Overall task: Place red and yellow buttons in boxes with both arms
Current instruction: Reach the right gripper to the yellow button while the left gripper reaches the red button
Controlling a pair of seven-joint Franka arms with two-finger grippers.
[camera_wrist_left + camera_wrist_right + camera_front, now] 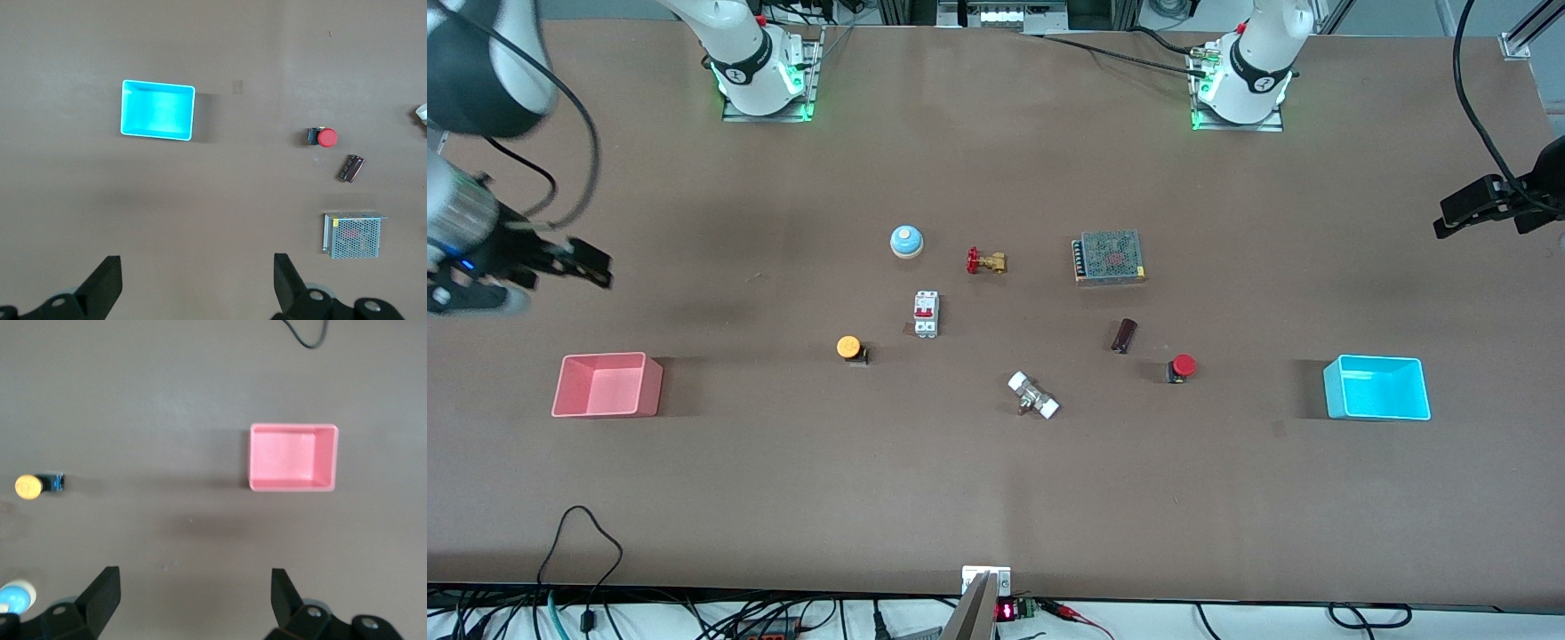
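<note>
We've got both grippers spread wide and empty, high at the worktop's end edges: left gripper (193, 283) nearer the red mushroom-cap button (1181, 367), right gripper (190, 600) nearer the orange-yellow mushroom-cap button (850, 348).

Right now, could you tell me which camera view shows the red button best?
The left wrist view: the red button stands upright with red cap and black base clearly separated, beside the dark cylinder. The front view shows it smaller, between that cylinder and the cyan box. The right wrist view does not show it.
</note>
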